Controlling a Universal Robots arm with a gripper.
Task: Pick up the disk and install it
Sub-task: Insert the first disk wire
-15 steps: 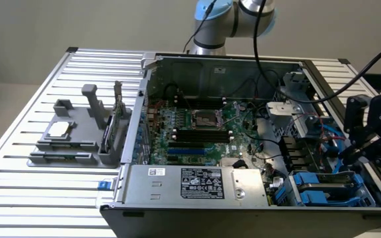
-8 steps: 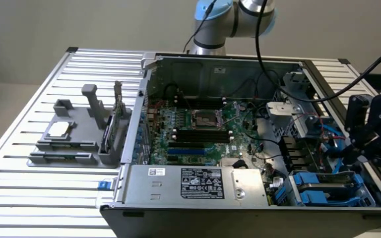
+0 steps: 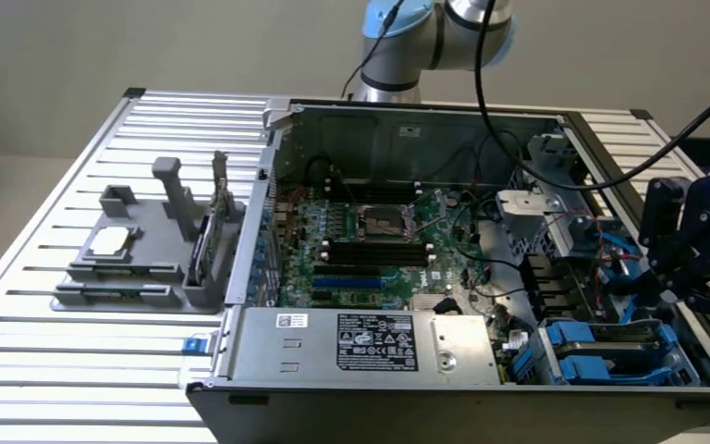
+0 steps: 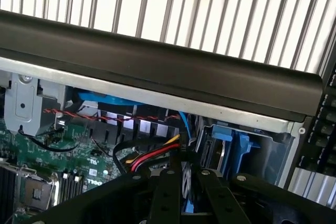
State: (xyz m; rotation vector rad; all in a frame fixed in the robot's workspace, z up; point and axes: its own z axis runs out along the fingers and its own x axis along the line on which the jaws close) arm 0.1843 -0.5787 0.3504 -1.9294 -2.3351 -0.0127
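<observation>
My black gripper [image 3: 676,291] hangs over the drive bay corner of the open computer case [image 3: 226,342], at the exterior view's right. In the wrist view its two fingers [image 4: 167,192] stand close together. Between them runs a thin blue strip, part of the case's insides seen beyond them; the gripper [image 4: 186,174] is shut with no disk in it. Just beyond lies the drive bay [image 4: 231,140] with its blue plastic carriers. The same bay [image 3: 608,356] sits low in the case, below the gripper.
A grey power supply box [image 3: 368,342] lies along the case's front, with the green motherboard [image 3: 368,240] behind it. Red and yellow cables [image 4: 152,156] run close to the fingers. The case's black edge [image 4: 157,61] crosses ahead. A grey fixture [image 3: 133,259] stands on the slatted table [image 3: 34,370].
</observation>
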